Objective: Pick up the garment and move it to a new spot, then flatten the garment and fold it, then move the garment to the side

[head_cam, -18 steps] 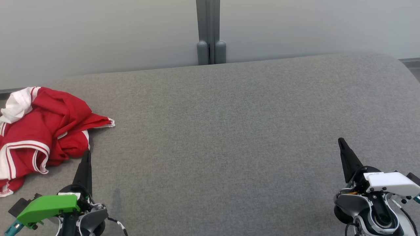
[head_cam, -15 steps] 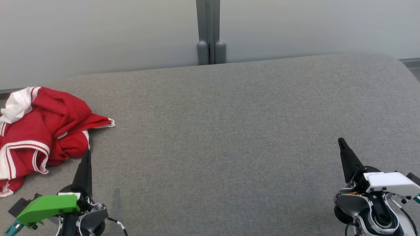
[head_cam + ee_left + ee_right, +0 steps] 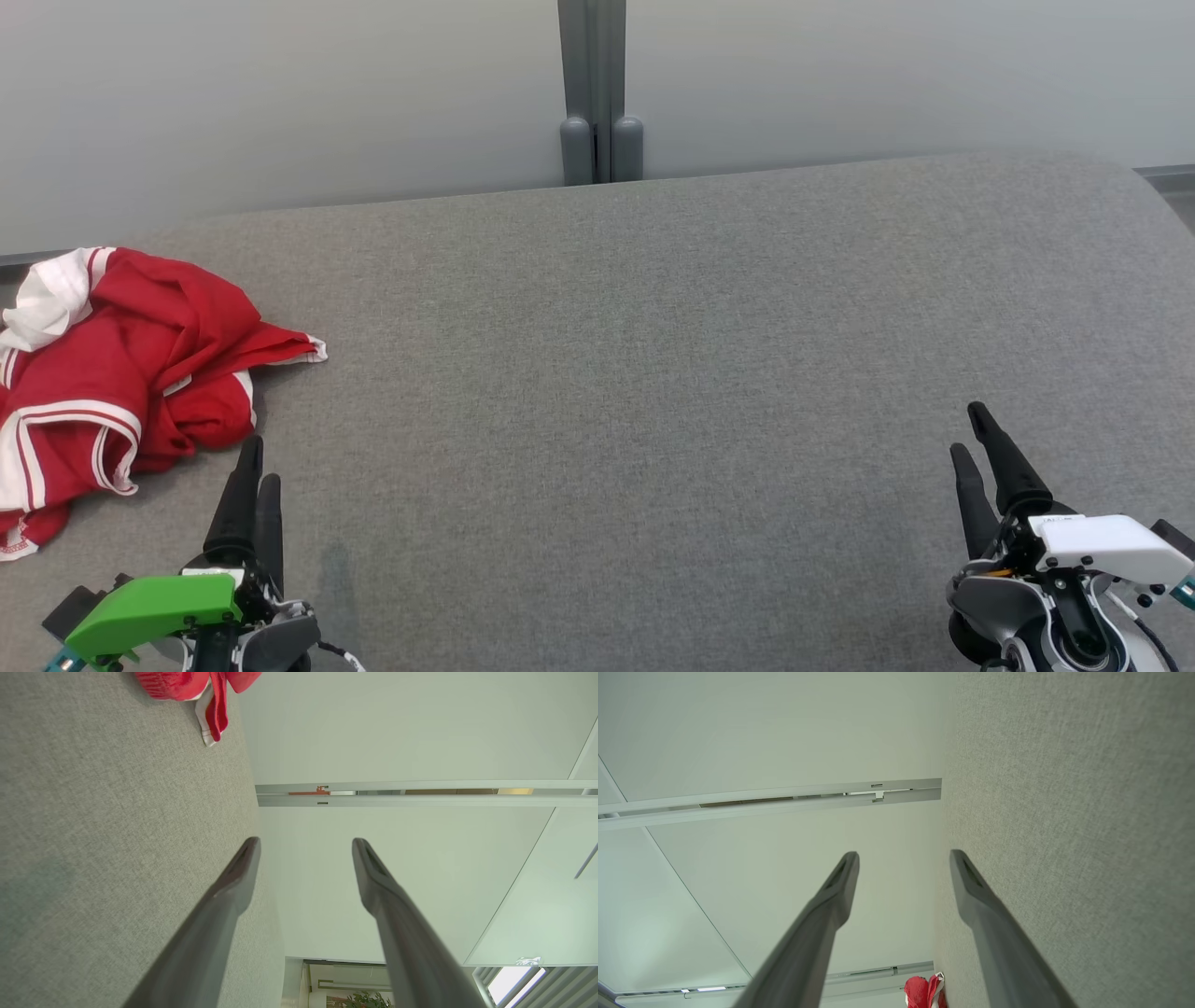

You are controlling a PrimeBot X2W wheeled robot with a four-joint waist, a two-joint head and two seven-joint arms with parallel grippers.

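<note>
With left hand (image 3: 260, 462) and right hand (image 3: 966, 429) spread empty, the garment (image 3: 121, 364) — bunched at mid-left — could be snagged by one layer.

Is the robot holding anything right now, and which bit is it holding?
Nothing is held. The left tool and right tool are open and empty; the red garment lies crumpled on the grey surface, untouched.

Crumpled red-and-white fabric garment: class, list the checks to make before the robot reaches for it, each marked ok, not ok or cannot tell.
1. Left pincer open: ok.
2. Right pincer open: ok.
3. Crumpled red-and-white fabric garment untouched, lying loose: ok.
4. Flat grey fabric surface has bare room for a new spot: ok.
5. Whole garment lies on the surface: cannot tell, the head view crops it.
</note>
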